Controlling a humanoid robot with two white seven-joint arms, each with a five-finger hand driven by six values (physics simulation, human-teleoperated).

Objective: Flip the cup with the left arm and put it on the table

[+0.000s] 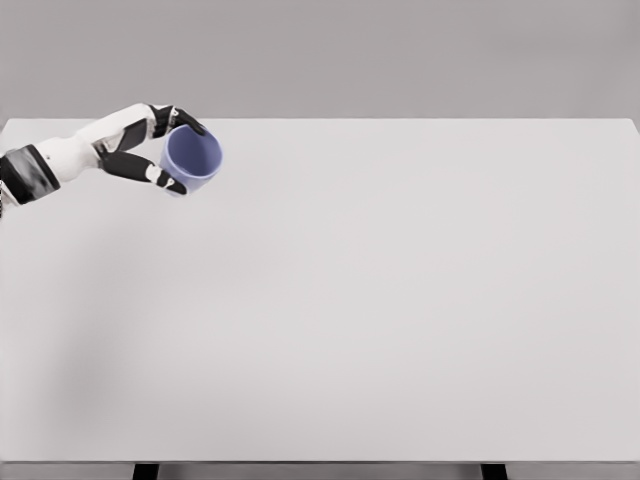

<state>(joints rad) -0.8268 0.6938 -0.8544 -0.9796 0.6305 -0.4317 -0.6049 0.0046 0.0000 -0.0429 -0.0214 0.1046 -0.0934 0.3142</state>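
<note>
The left hand (140, 150) reaches in from nine o'clock toward the far-left part of the plain white counter (380, 300) and is clasped around the small blue-violet plastic cup (191, 160). Dark fingertips wrap the cup from above, and the thumb presses in from below. The cup sits at about ten o'clock in the head view, tipped so that its open mouth faces up toward the camera, tilted toward about one or two o'clock, and the inside wall shows. Whether its lower edge touches the counter or hangs just above it cannot be told from this angle. The right arm is out of view.

The step in hand looks like the turn itself: the cup seems partway between inverted and upright. To do it well, the wrist should carry the roll while the fingers keep an even squeeze, since a smooth, light cup may slip or spin in the grasp if pressure eases mid-turn. The mouth should come round to twelve o'clock, fully skyward, before any lowering. The base should then meet the counter flat, not on one edge, or the cup may rock and topple once let go. Fingers should spread only when the base is settled.
</note>
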